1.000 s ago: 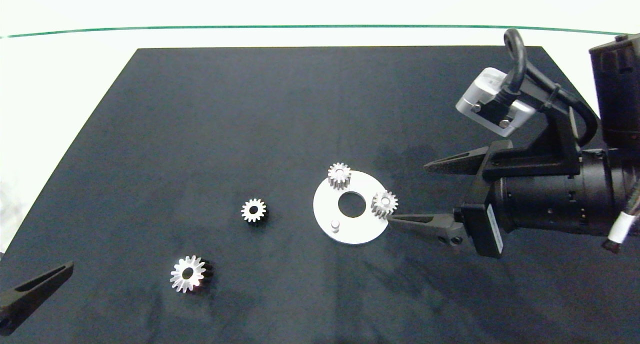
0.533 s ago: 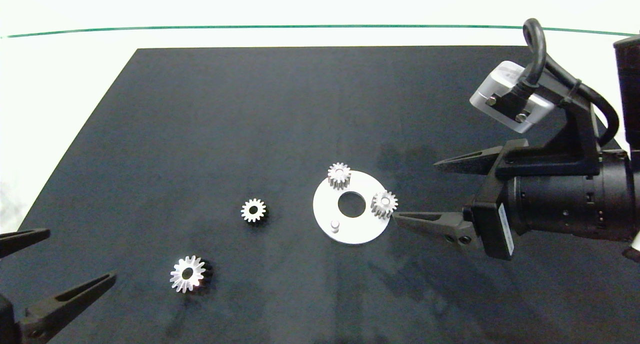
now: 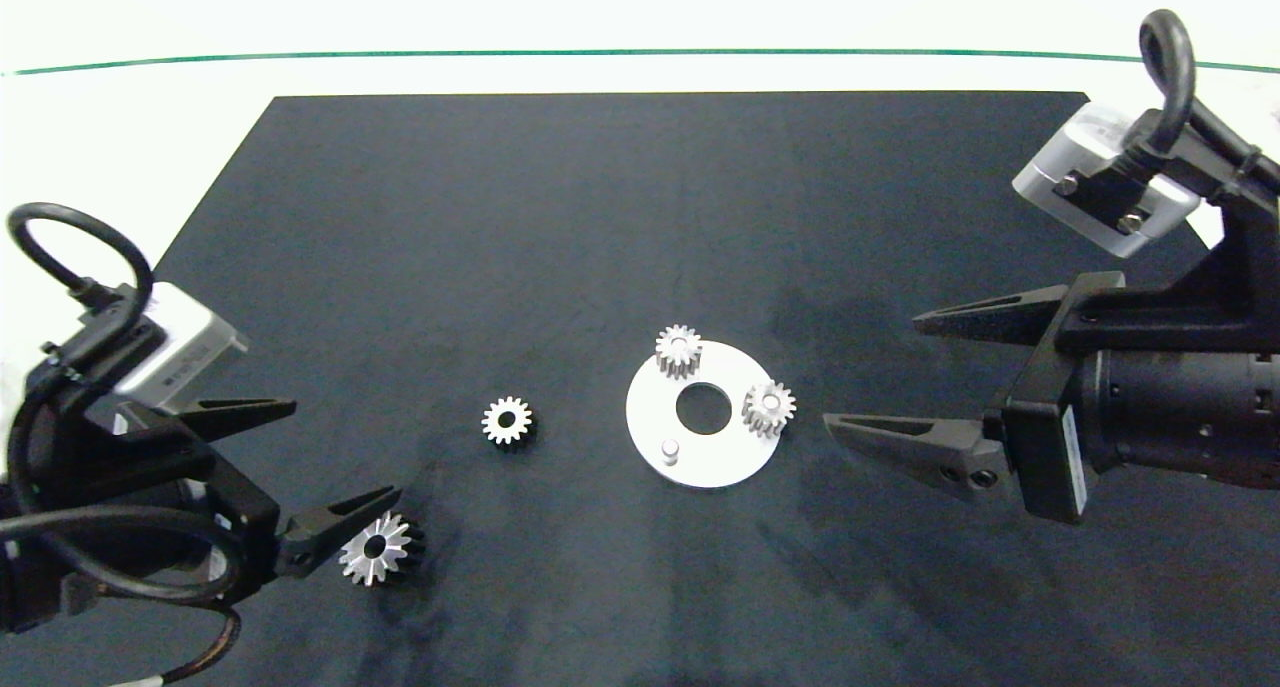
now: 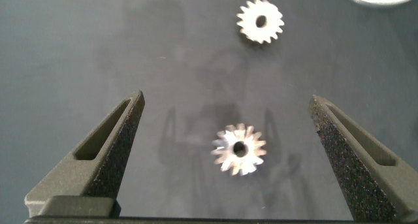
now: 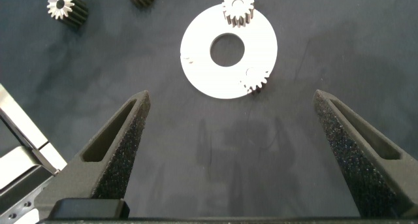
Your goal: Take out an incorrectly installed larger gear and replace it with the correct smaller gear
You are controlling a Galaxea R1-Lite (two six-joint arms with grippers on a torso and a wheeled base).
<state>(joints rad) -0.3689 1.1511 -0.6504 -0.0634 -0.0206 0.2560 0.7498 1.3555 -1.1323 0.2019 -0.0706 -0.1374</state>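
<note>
So the larger gear [image 3: 375,548] is lying flat on the black mat [image 3: 600,217], off the plate, down near the front left corner, and it shows up in the left wrist view [image 4: 239,149] sitting right in the gap between the two fingers. The left gripper [image 3: 345,454] is hovering over it with its fingers spread wide and nothing clamped; from the head view one fingertip [image 3: 385,494] sits just beside the gear's rim, and I can't tell if it's touching. The smaller gear [image 3: 507,421] is loose on the mat too, between the big one and the white round plate [image 3: 720,467], a bit closer to the plate, and it's also visible in the left wrist view [image 4: 260,21] beyond the big gear. The plate has a round hole in the middle, and two small gears are sitting on it: one at the far edge [image 3: 679,350] and one at the right edge [image 3: 769,407]. There's a bare peg [image 3: 669,451] sticking up on the near left part of the plate with no gear on it. The right gripper [image 3: 870,372] is off to the right of the plate, clear of it, fingers also wide apart and holding nothing; its wrist view looks across the mat at the plate [image 5: 202,74] with both mounted gears on it.
</note>
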